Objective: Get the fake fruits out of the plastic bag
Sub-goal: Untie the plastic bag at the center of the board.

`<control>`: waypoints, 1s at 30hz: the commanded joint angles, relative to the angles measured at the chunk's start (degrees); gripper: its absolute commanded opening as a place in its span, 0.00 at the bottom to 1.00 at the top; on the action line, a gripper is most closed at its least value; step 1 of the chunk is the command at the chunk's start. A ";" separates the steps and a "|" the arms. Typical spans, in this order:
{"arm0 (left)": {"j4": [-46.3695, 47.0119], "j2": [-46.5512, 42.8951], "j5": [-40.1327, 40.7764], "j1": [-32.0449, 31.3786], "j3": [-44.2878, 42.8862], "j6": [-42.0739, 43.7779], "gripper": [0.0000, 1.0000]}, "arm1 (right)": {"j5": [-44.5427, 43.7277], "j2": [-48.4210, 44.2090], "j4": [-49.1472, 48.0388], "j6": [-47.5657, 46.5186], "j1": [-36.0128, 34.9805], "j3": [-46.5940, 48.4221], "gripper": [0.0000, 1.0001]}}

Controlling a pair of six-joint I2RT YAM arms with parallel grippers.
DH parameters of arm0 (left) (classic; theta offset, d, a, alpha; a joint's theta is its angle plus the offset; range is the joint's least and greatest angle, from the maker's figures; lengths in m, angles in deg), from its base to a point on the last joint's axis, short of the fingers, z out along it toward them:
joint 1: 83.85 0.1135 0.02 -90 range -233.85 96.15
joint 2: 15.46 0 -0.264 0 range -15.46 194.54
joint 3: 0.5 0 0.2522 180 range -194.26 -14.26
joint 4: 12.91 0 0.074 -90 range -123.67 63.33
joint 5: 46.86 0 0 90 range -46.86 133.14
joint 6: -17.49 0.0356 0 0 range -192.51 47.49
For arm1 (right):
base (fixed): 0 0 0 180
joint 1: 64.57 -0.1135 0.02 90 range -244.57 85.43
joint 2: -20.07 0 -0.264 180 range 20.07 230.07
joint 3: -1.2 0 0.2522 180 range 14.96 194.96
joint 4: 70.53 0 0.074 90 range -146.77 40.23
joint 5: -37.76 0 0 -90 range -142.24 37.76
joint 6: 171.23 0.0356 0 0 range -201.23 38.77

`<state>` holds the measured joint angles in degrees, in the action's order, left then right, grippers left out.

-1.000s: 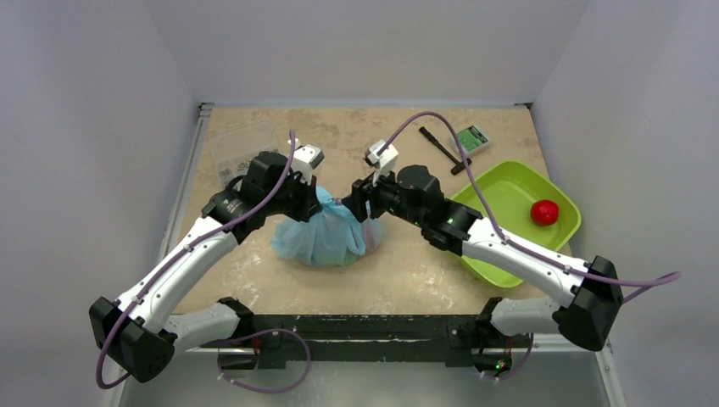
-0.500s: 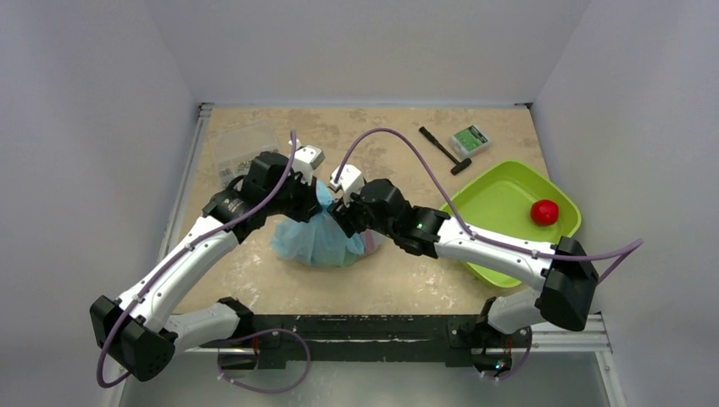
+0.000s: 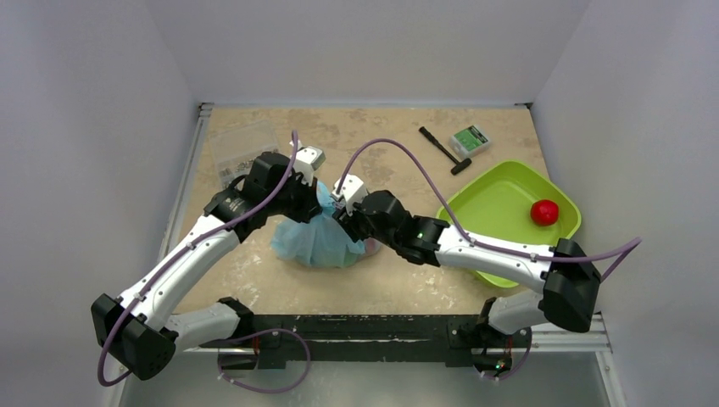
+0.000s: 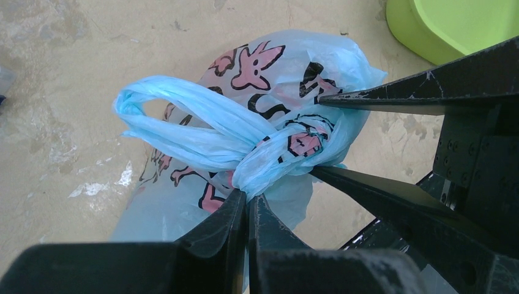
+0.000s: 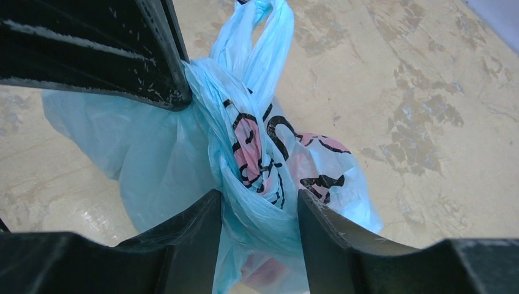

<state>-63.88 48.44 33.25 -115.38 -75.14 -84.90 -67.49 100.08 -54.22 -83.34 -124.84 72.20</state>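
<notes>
The light-blue plastic bag (image 3: 315, 243) with pink and black print lies mid-table, its handles twisted into a neck. My left gripper (image 4: 248, 199) is shut on that neck of the bag (image 4: 183, 128), at the bag's far side in the top view (image 3: 315, 202). My right gripper (image 5: 260, 205) is open, its two fingers on either side of the twisted neck of the bag (image 5: 153, 153); in the top view it is at the bag's upper right (image 3: 343, 216). A red round fruit (image 3: 544, 211) lies in the lime-green tray (image 3: 500, 203). The other fruits are hidden.
A clear compartment box (image 3: 242, 148) sits at the back left. A black tool (image 3: 443, 150) and a small green-and-white box (image 3: 470, 139) lie at the back right. The tray's corner shows in the left wrist view (image 4: 440, 24).
My right arm has come down at the bag, and its open fingers now straddle the bag's neck. The left gripper has kept its hold and place.
</notes>
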 commanded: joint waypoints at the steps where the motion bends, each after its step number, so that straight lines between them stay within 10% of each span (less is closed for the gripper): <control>1: 1.62 -0.80 1.63 0.42 -0.84 0.89 0.00 | -1.16 -3.02 -1.94 1.15 -0.20 -2.48 0.41; 13: 2.08 -3.70 6.58 0.44 0.01 0.35 0.00 | -3.09 -16.08 -11.11 10.57 5.14 -15.45 0.00; 23: 3.92 -5.57 2.29 0.46 0.85 1.63 0.01 | 19.52 -25.40 -25.05 23.82 15.00 -27.37 0.00; 30: 7.14 -7.31 -1.83 0.46 1.08 4.15 0.61 | 21.52 -23.54 -22.99 20.47 15.00 -25.13 0.00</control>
<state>-60.80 42.71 34.14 -115.36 -73.54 -83.23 -48.82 76.43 -75.29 -62.18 -109.93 44.72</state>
